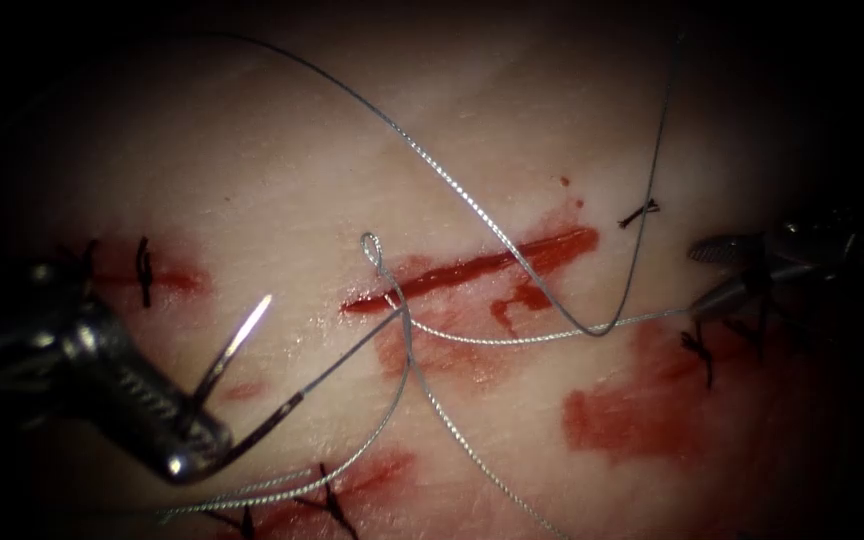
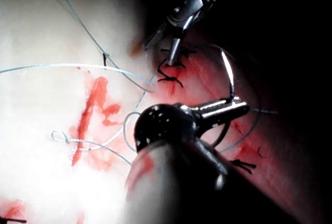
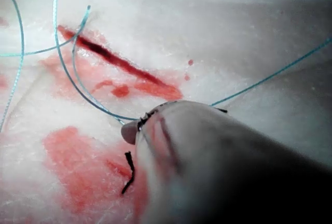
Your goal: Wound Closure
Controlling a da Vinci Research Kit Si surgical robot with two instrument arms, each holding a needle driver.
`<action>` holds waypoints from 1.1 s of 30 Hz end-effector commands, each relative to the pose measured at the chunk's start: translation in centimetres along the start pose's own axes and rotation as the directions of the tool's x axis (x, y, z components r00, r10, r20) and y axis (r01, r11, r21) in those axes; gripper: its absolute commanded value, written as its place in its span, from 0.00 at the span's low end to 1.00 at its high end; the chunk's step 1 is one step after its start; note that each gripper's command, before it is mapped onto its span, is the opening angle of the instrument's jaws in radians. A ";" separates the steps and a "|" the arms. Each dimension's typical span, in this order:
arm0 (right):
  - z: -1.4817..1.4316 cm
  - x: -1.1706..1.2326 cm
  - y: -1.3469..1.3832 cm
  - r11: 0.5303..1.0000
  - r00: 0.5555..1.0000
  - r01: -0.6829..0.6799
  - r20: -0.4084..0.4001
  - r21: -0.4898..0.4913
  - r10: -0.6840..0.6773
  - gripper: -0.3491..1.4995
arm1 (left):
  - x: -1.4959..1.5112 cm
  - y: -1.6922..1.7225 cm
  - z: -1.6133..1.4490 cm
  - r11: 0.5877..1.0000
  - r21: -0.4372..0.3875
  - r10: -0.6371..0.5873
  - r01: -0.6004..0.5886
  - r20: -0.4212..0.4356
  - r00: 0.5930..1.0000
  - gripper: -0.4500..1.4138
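Nearest, the left tool (image 1: 187,445) comes in from the near left, jaws clamped on the needle (image 1: 237,345) low on its curve, toward the thread end. Needle is clear of the tissue (image 1: 252,170), tip (image 1: 266,300) up and free, left of the cut (image 1: 472,268). In the left wrist view the same tool (image 2: 228,109) grips the needle (image 2: 228,76) with the bright tip standing up over the jaws.

Thread (image 1: 432,165) leaves the needle's tail, runs right toward the cut, and forms a small loop (image 1: 370,245) just behind the cut's near end. More strands lie loose at the near centre. One long strand arcs from the far left over the cut and dips right of it.

Right tool (image 1: 717,275) sits at the right edge, jaws a little apart, lower jaw at a strand; cannot tell if it grips. Right wrist view shows its tip (image 3: 129,130) beside thread (image 3: 67,73) and the cut (image 3: 119,63).

Dark stitches: far left (image 1: 142,270), near centre (image 1: 332,505), right (image 1: 640,212).
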 end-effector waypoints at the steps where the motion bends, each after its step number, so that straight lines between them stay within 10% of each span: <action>1: 0.05 0.10 -0.20 1.000 1.000 0.009 -0.004 0.012 -0.009 0.56 | -0.04 -0.07 0.02 1.000 -0.002 -0.001 0.001 0.003 1.000 0.00; 5: 0.18 0.14 -0.55 0.996 1.000 0.001 0.011 0.093 -0.002 0.57 | -0.04 -0.08 0.01 1.000 -0.002 -0.002 0.002 0.004 1.000 0.00; 7: 0.28 0.14 -0.70 0.986 1.000 -0.009 0.028 0.164 0.004 0.26 | -0.04 -0.08 0.00 1.000 -0.002 -0.002 0.002 0.005 1.000 0.00; 13: 0.88 0.36 -0.91 0.958 0.998 0.003 0.059 0.286 -0.021 0.17 | -0.04 -0.08 0.00 1.000 -0.002 -0.002 0.002 0.006 1.000 0.00; 15: 0.95 0.43 -0.86 0.959 0.999 -0.005 0.039 0.282 -0.006 0.00 | -0.04 -0.08 0.00 1.000 -0.002 -0.002 0.002 0.006 1.000 0.00; 24: 1.53 0.93 -0.46 0.998 0.993 0.051 -0.110 0.046 -0.046 0.07 | -0.04 -0.08 0.00 1.000 -0.003 -0.003 0.003 0.009 1.000 0.00; 25: 1.57 0.95 -0.42 0.998 0.986 0.040 -0.162 0.040 -0.033 0.38 | -0.04 -0.08 0.00 1.000 -0.003 -0.003 0.003 0.009 1.000 0.00; 26: 1.59 0.96 -0.41 0.998 0.983 0.038 -0.182 0.041 -0.030 0.47 | -0.04 -0.08 0.00 1.000 -0.003 -0.003 0.003 0.007 1.000 0.00; 33: 1.79 0.92 -0.39 0.999 0.977 0.044 -0.212 0.032 -0.036 0.46 | -0.04 -0.10 0.00 1.000 -0.003 -0.005 0.005 0.010 1.000 0.00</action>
